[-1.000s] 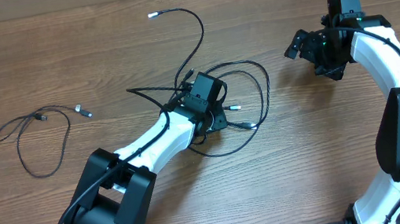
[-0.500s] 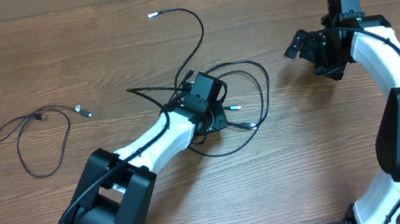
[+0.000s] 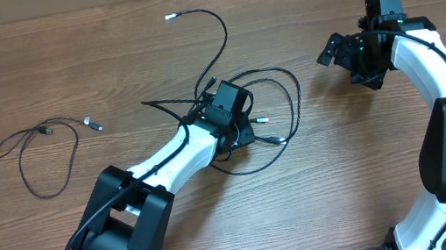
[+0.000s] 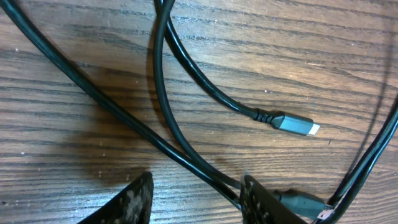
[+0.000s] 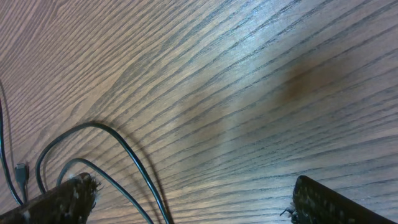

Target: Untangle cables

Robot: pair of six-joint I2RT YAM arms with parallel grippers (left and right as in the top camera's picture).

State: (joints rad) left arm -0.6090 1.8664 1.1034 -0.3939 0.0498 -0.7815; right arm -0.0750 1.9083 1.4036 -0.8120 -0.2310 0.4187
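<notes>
A tangle of thin black cables (image 3: 277, 103) lies mid-table, one strand arching up to a silver tip (image 3: 170, 16). My left gripper (image 3: 243, 131) is low over the tangle. In the left wrist view the left gripper (image 4: 196, 200) is open, with black cables between its fingers. One cable (image 4: 124, 118) runs in close to the right finger (image 4: 261, 202), and a grey plug (image 4: 295, 124) lies just ahead. My right gripper (image 3: 333, 49) hovers wide open to the right of the tangle. In the right wrist view the right gripper (image 5: 199, 208) holds nothing, and two cable loops (image 5: 124, 152) pass near its left finger.
A separate black cable (image 3: 45, 131) lies looped at the table's left, with small plug ends. A second plug (image 4: 305, 202) sits beside my left gripper's right finger. The wooden table (image 3: 371, 165) meets a tan wall at the back.
</notes>
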